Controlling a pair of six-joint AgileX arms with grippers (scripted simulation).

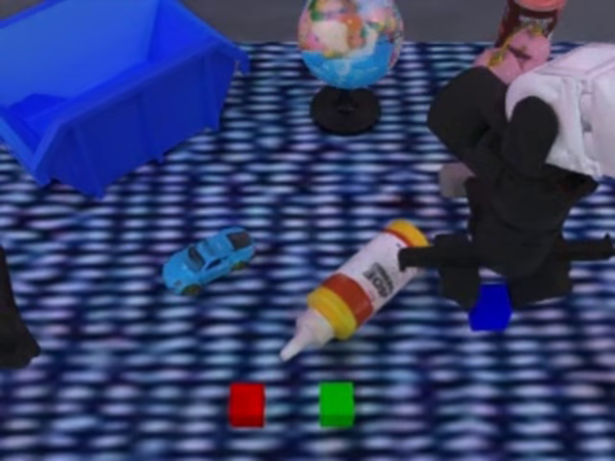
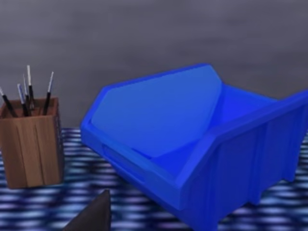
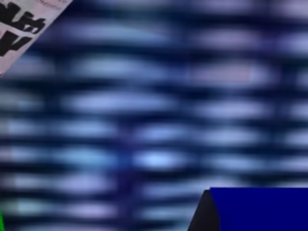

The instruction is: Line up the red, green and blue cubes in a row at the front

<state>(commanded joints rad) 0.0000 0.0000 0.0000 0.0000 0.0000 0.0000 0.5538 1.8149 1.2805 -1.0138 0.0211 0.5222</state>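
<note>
My right arm is reaching over the table's right side, its gripper (image 1: 488, 288) pointing down directly above the blue cube (image 1: 489, 308), a finger (image 3: 204, 214) touching its side. My left arm (image 1: 12, 322) is sitting parked well left of that cube.

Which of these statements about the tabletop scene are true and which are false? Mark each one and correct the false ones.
1. The red cube and the green cube sit side by side near the table's front edge. True.
2. The blue cube is already in the row with them. False: it is farther back and to the right, at the right gripper.
3. The glue bottle stands upright. False: it lies on its side, nozzle toward the front.
4. The toy car is left of the glue bottle. True.
5. The toy car lies inside the blue bin. False: it is on the table in front of the bin.
</note>
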